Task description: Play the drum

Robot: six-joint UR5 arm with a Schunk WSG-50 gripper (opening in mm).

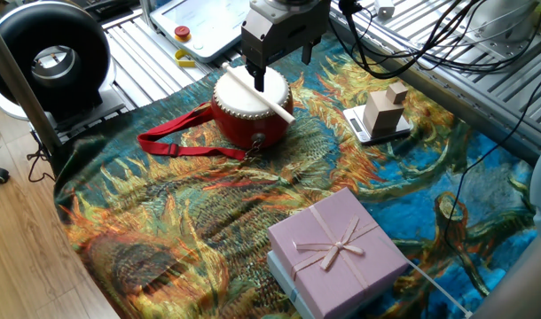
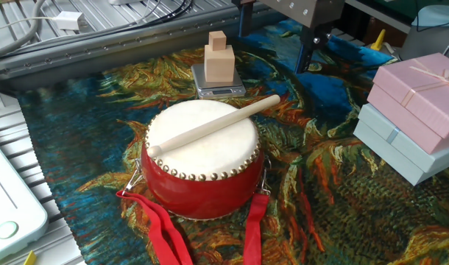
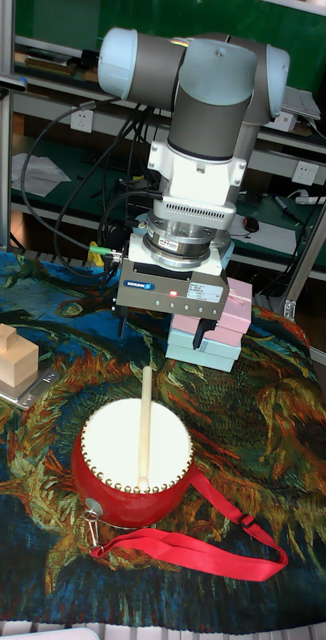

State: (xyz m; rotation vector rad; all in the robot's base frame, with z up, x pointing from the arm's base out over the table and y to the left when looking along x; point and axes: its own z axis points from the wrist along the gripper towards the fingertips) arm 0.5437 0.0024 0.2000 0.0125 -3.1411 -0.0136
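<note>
The drum is a small red body with a cream skin, standing on the patterned cloth. Its red strap trails off to one side. A pale wooden stick lies loose across the skin, one end overhanging the rim. My gripper hangs open just above and behind the drum's far edge. Its fingers hang above the stick's far end without touching it, and it holds nothing.
A small scale carrying stacked wooden blocks stands beside the drum. Stacked pink and pale blue gift boxes sit further off. A black round fan stands off the cloth. Cables run along the metal rails.
</note>
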